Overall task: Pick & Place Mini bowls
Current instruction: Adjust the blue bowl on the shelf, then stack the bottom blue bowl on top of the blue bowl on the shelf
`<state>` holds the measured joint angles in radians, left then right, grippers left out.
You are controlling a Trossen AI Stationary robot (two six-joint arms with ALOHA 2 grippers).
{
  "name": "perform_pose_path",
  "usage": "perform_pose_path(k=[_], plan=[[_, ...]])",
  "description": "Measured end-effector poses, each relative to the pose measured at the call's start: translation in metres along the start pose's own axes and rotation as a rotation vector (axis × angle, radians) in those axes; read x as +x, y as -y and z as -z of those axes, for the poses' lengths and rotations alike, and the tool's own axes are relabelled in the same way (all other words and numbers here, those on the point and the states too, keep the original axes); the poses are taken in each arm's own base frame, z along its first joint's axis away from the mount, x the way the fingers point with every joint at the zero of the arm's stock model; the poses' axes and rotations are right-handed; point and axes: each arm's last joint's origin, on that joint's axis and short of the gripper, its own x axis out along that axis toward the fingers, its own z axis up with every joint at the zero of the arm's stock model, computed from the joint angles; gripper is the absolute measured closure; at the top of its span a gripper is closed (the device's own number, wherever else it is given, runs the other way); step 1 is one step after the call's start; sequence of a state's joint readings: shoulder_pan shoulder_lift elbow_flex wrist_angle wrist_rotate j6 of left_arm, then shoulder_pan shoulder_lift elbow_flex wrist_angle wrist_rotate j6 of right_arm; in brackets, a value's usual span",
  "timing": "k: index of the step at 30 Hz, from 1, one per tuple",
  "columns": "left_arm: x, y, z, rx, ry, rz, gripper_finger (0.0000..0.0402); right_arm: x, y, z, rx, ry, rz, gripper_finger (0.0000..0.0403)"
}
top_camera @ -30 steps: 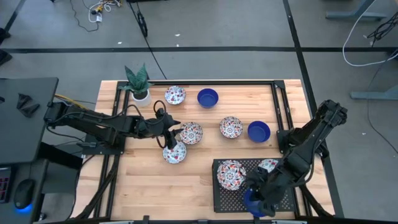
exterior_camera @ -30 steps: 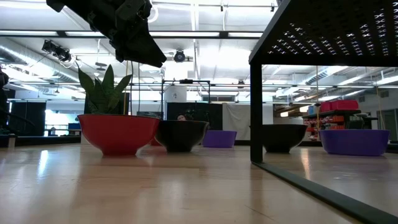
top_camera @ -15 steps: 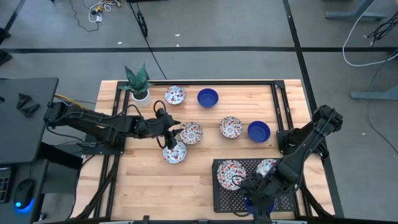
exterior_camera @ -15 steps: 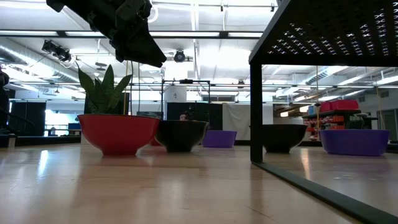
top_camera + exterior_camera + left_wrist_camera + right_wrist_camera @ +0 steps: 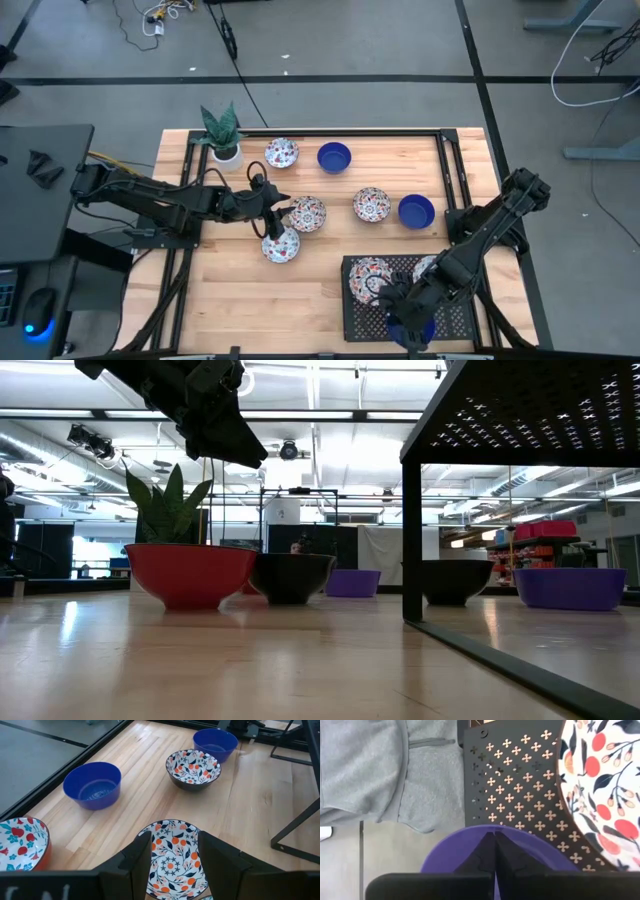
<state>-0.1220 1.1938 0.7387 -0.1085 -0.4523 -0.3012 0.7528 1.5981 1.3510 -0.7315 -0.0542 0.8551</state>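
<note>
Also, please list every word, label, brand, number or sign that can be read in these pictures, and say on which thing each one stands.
None can be read.
Mini bowls: only floral patterning, no writing.
Black perforated rack: only cross-shaped holes.
Room behind the table, low view: boards and shelves too small and blurred to read.
Left gripper: pale marks on the housing at the picture's edge, cut off, not legible.

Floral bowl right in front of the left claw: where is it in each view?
High: floral bowl, table centre, just right of the left claw.
Low: the dark-sided bowl, right of the red-sided one.
Left wrist: low centre, seen between the claw's open fingers.
Right wrist: not in it.
Landmark: blue bowl beside the rack; also low view and left wrist view.
</note>
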Motion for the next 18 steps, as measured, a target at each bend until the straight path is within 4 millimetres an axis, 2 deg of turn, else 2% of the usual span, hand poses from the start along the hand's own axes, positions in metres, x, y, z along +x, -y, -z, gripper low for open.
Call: perform_pose_path(k=[4,8,14,18], plan=[[0.0,0.0,0.0,0.0,0.0,0.0,0.0236,-0.005,-0.004,-0.003,-0.018,0.012,-0.017,0.0401],[0.0,0.0,0.0,0.0,0.0,0.0,0.0236,-0.022,-0.008,-0.005,-0.098,0.043,-0.004,0.0401],[0.0,0.0,0.0,0.0,0.0,0.0,0.0236,-0.069,-0.007,-0.01,-0.253,0.253,0.069,0.0401],[0.0,0.0,0.0,0.001,0.001,-0.006,0.0236,-0.096,0.005,-0.021,-0.323,0.481,0.246,0.0401]])
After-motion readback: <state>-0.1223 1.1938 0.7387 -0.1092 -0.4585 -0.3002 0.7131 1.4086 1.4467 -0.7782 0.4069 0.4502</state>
